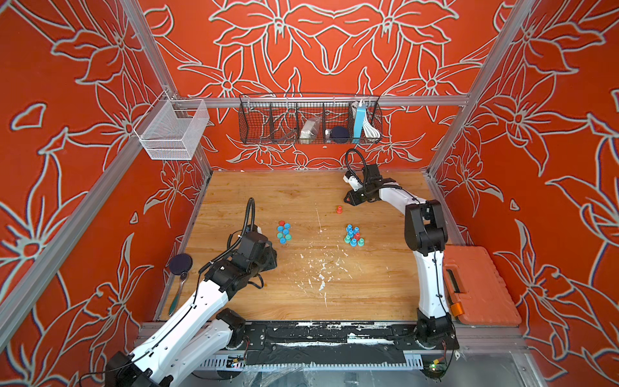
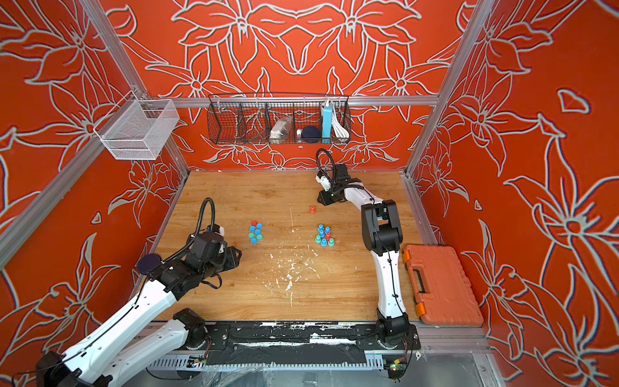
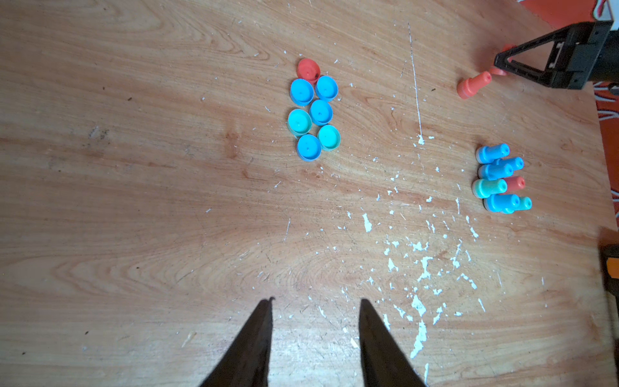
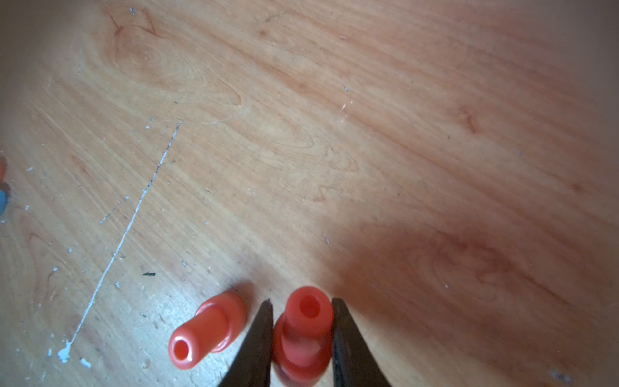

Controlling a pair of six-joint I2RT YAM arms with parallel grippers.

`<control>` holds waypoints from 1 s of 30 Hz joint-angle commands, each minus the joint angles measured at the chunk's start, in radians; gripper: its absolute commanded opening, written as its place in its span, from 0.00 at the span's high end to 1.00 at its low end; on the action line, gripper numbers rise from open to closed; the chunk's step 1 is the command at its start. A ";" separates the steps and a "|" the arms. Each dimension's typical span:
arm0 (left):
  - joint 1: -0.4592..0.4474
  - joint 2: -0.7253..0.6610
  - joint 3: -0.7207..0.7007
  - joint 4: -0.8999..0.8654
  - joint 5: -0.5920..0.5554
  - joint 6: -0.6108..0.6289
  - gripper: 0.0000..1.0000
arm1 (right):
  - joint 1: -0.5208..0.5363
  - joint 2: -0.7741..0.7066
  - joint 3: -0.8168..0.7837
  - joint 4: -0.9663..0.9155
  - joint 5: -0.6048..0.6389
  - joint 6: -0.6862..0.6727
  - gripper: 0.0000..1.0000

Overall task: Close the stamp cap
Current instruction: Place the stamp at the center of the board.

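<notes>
Red stamp (image 4: 303,338) is pinched by its stem in the right gripper (image 4: 302,301) for capping; left gripper (image 3: 316,300) is seen parted, empty, caps (image 3: 313,110) ahead

No legible text, label, brand, number or sign on anything in view.

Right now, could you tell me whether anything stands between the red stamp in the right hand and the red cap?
Yes: a loose red stamp stands on the table right beside the held red stamp, on its side toward the red cap. Nothing else visible lies between them.
</notes>
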 commanded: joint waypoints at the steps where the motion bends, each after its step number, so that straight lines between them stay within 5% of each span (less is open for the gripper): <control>1: 0.009 0.001 0.000 0.015 0.006 0.008 0.57 | 0.007 0.017 0.022 -0.019 0.034 0.014 1.00; 15: 0.015 0.007 -0.015 0.024 0.024 0.014 0.57 | 0.005 -0.029 -0.062 0.041 -0.009 -0.002 0.88; 30: 0.020 0.004 -0.024 0.027 0.026 0.011 0.57 | 0.004 -0.158 -0.231 0.129 -0.006 0.020 0.87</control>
